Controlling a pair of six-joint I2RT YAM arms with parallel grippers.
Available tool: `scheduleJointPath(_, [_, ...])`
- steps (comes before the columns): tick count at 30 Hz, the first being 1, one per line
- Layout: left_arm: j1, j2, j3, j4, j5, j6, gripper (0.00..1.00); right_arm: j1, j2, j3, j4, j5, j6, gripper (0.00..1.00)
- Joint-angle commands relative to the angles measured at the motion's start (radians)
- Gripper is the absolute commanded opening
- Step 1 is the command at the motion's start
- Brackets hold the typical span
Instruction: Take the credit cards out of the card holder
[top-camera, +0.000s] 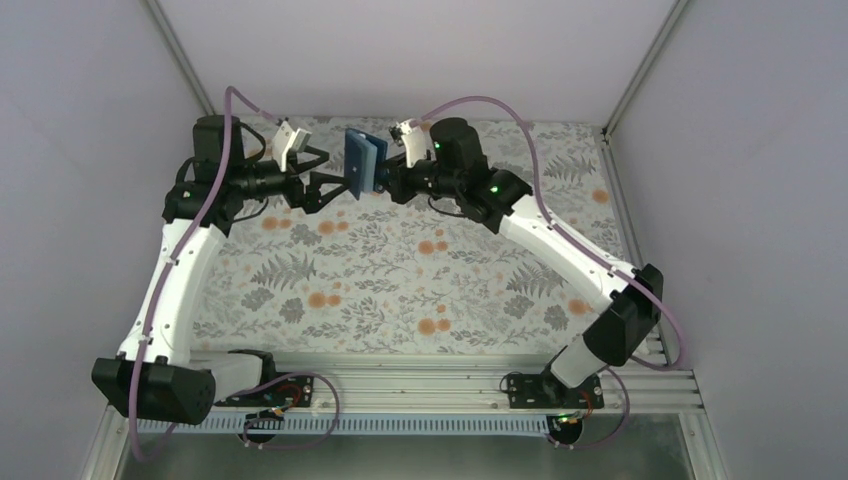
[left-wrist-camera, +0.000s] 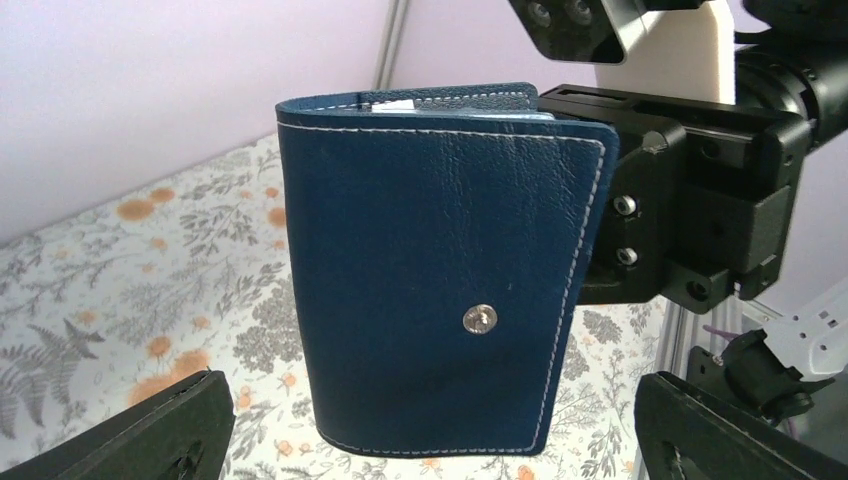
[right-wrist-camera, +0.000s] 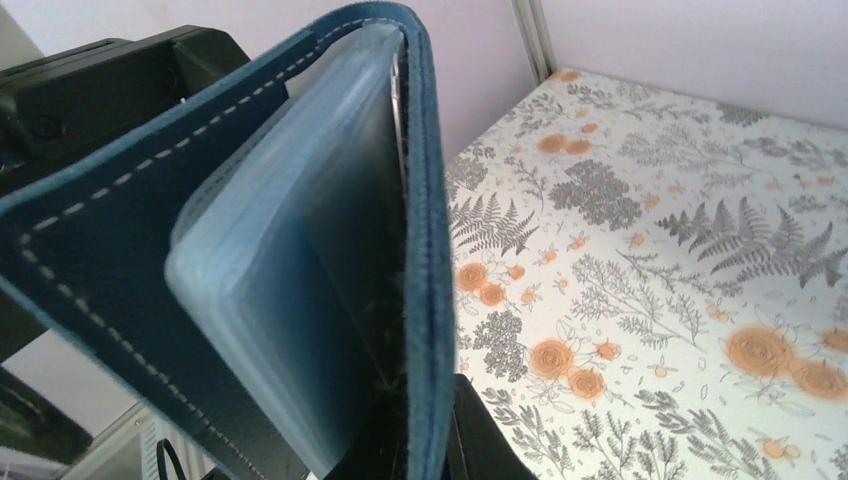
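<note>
The card holder (top-camera: 365, 160), a dark navy wallet with white stitching and a metal snap (left-wrist-camera: 481, 319), hangs upright in the air above the far part of the table. My right gripper (top-camera: 386, 181) is shut on one of its edges. In the right wrist view the cover (right-wrist-camera: 90, 260) and the pale grey-blue inner pockets (right-wrist-camera: 280, 300) splay slightly apart above my right gripper (right-wrist-camera: 440, 440). My left gripper (top-camera: 335, 186) stands open facing the holder's outer cover (left-wrist-camera: 440, 290), its fingers (left-wrist-camera: 170, 430) wide on either side without touching. The credit cards are hidden inside; only a pale sliver (left-wrist-camera: 400, 103) shows at the top.
A floral tablecloth (top-camera: 400, 280) covers the table below. Pale walls and metal corner posts (top-camera: 640, 70) close in the back and sides. An aluminium rail (top-camera: 420, 385) with the arm bases runs along the near edge.
</note>
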Motion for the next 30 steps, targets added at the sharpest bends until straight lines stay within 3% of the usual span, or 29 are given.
scheduleJointPath(1, [0.005, -0.008, -0.029, 0.035, -0.038, -0.028, 1.00, 0.033, 0.015, 0.048, 0.008, 0.044, 0.081, 0.04])
scheduleJointPath(10, [0.005, -0.006, -0.041, 0.048, -0.003, -0.036, 1.00, 0.039, 0.040, 0.094, -0.026, 0.041, 0.092, 0.04])
scheduleJointPath(30, [-0.006, 0.022, -0.055, 0.068, -0.151, -0.040, 1.00, 0.073, 0.085, 0.134, 0.017, 0.077, 0.149, 0.04])
